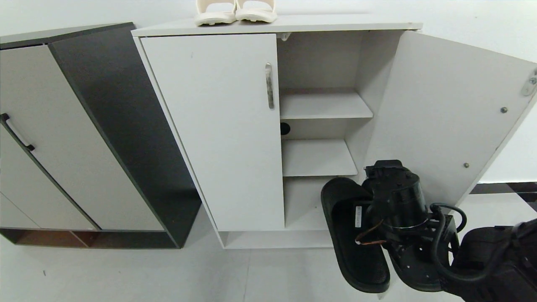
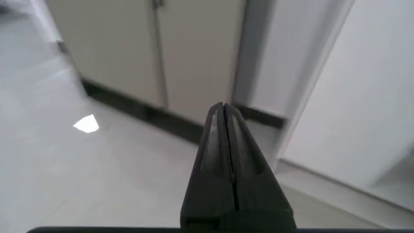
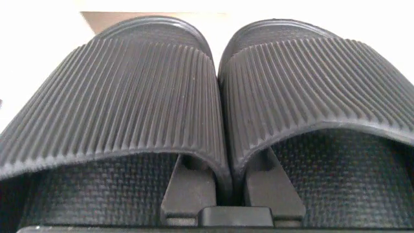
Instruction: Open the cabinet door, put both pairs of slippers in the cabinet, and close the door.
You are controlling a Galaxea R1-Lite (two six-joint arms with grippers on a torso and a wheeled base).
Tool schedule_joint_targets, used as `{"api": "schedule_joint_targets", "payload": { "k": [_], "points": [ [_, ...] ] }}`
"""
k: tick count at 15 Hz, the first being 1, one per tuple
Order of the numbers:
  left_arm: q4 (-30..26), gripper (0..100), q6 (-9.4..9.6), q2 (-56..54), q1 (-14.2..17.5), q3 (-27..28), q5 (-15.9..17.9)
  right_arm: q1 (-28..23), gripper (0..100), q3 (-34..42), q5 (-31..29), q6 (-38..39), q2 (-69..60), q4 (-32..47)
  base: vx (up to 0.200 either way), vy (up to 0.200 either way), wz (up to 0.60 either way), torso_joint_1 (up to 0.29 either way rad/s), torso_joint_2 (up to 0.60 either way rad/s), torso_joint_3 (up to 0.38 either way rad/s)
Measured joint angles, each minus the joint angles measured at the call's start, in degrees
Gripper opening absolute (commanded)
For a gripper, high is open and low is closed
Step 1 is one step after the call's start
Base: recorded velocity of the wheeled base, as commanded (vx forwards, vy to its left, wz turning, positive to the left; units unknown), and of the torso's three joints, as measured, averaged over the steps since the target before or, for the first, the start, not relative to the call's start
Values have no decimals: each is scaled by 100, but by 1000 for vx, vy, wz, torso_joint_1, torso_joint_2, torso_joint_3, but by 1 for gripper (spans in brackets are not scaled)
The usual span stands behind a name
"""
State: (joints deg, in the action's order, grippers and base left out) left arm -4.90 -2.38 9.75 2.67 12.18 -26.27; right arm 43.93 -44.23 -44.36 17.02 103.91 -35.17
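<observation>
A pair of black slippers [image 1: 350,235] hangs soles-down in front of the white cabinet's [image 1: 209,126] low open compartment [image 1: 302,205]. My right gripper [image 1: 371,220] is shut on them. In the right wrist view its fingers [image 3: 187,191] reach under the ribbed straps [image 3: 149,97] and pinch the two inner sides together, gripper [image 3: 231,188]. A pair of white slippers [image 1: 235,11] rests on the cabinet top. The right door [image 1: 440,117] stands wide open; the left door with a metal handle [image 1: 269,86] is closed. My left gripper [image 2: 224,139] is shut and holds nothing, above the floor near a grey cabinet [image 2: 162,52].
Inside the open half are an upper shelf [image 1: 323,105] and a middle shelf [image 1: 316,157], both bare. A grey cabinet [image 1: 63,147] with a dark side panel stands close on the left. Pale floor [image 1: 168,272] lies in front.
</observation>
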Motion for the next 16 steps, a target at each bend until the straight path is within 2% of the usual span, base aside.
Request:
{"api": "schedule_joint_targets", "payload": {
  "k": [1, 3, 4, 6, 7, 8, 9, 10, 11, 12, 13, 16],
  "points": [
    [245, 0, 13, -162, 101, -273, 99, -96, 0, 35, -112, -95, -2, 0, 0, 0, 0, 0, 0, 0],
    [728, 0, 15, -358, 179, -828, 1046, -325, 0, 96, -266, -227, -11, -2, 0, 0, 0, 0, 0, 0],
    [809, 0, 13, -413, 199, -1018, 1462, -373, 0, 107, -263, -235, -13, -2, 0, 0, 0, 0, 0, 0],
    [783, 0, 44, -474, 210, -1165, 2047, -436, 0, 118, -263, -246, -13, 2, 0, 0, 0, 0, 0, 0],
    [755, 0, 85, -490, 212, -1191, 2504, -483, 0, 129, -274, -251, -16, 6, 0, 0, 0, 0, 0, 0],
    [681, 0, 293, -502, 215, -1202, 2676, -499, 0, 145, -274, -284, -16, 6, 0, 0, 0, 0, 0, 0],
    [485, 0, 686, -507, 215, -1211, 2561, -510, 0, 151, -271, -301, -13, 4, 0, 0, 0, 0, 0, 0],
    [463, 0, 814, -512, 215, -1200, 2304, -499, 0, 156, -211, -290, -13, -7, 0, 0, 0, 0, 0, 0],
    [461, 0, 781, -516, 215, -1200, 2341, -455, 0, 156, -33, -277, -13, -82, 0, 0, 0, 0, 0, 0],
    [468, 0, 684, -516, 215, -1207, 2627, -402, 0, 154, 218, -273, -13, -244, 0, 0, 0, 0, 0, 0],
    [469, 0, 686, -516, 215, -1208, 2900, -345, 0, 140, 416, -277, 0, -429, 0, 0, 0, 0, 0, 0],
    [468, 0, 662, -513, 215, -1211, 2928, -163, 0, 104, 649, -304, 143, -859, 0, 0, 0, 0, 0, 0]
  ]
}}
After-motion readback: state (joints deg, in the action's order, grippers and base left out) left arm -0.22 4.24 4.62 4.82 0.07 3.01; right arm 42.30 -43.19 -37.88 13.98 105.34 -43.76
